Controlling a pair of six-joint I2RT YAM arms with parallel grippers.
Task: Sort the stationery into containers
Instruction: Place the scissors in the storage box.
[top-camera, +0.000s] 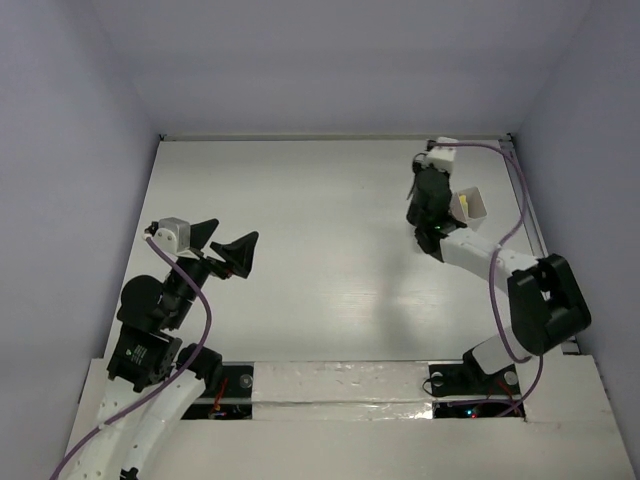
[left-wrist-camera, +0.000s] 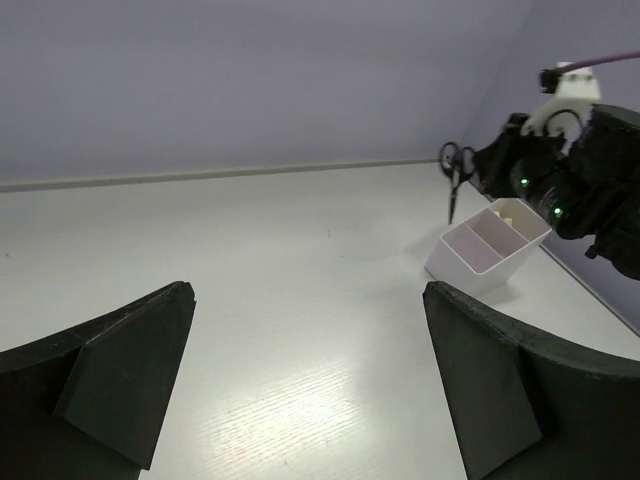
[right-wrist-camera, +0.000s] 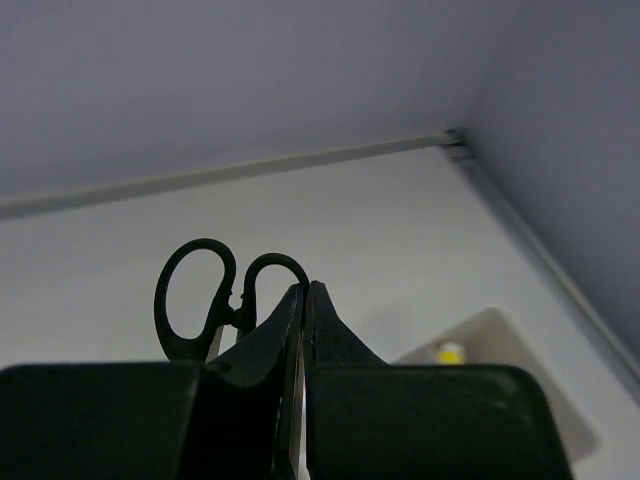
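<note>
1. Right claw: its two black fingers are pressed together with only a hairline gap, clenched on the small black-handled scissors. It is held over the far right part of the white table.
2. Scissors relative to the right claw: in the right wrist view, the two oval handle loops stand just left of the fingertips and touch them. The blades are hidden behind the fingers. In the left wrist view, the scissors hang from the dark claw with loops uppermost and blades pointing down. Whether the blade tip touches the table cannot be told.
3. Small whitish translucent rectangular box: it stands on the table near the far right corner, just beside and below the right claw. Two inner walls divide it into three compartments.
4. Scissors relative to the box: they are outside it, in the air to its left as the left wrist camera sees it. In the right wrist view, the box lies low and to the right of the fingers.
5. Box contents: a small yellow-ended item shows inside. Its kind is too small to tell.
6. Left claw: released, with its black fingers spread wide and nothing between them. It is over the left half of the table, well apart from the box and the scissors.
</note>
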